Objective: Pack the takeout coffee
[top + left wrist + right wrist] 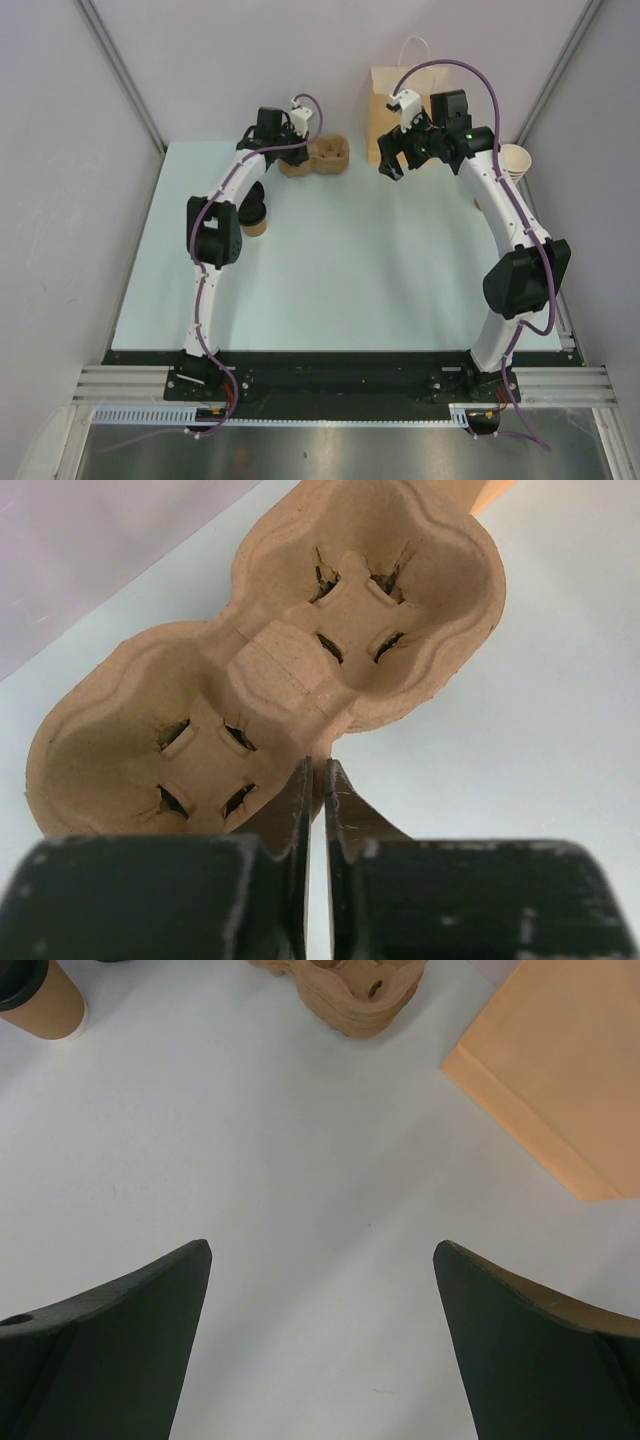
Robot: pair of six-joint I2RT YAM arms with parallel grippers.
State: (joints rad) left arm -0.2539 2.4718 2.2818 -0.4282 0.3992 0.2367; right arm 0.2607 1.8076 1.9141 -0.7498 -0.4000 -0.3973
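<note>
1. Left fingers (295, 800): I see them closed to a thin slit. The tips sit at the near rim of the tray (300, 670), at the narrow waist between its two wells. I cannot tell whether the rim is pinched between them or only touched.

2. Tray: it lies flat on the surface (360, 260), directly ahead of the left fingers. One well is ahead and to their left, the other ahead and to their right. Both wells show only their slotted floors.

3. Right fingers (130, 1340): I see them spread wide with nothing between them, hovering over bare surface.

4. Cup (45, 1005): it stands upright with the black lid (20, 978) on top, far ahead of the right fingers and to their left. In the top view the cup (256, 222) is well behind the left fingers, close by that arm and partly hidden by it. Neither pair of fingers touches it.

5. Bag (560, 1080): tan paper, ahead of the right fingers and to their right, just beside the tray
</note>
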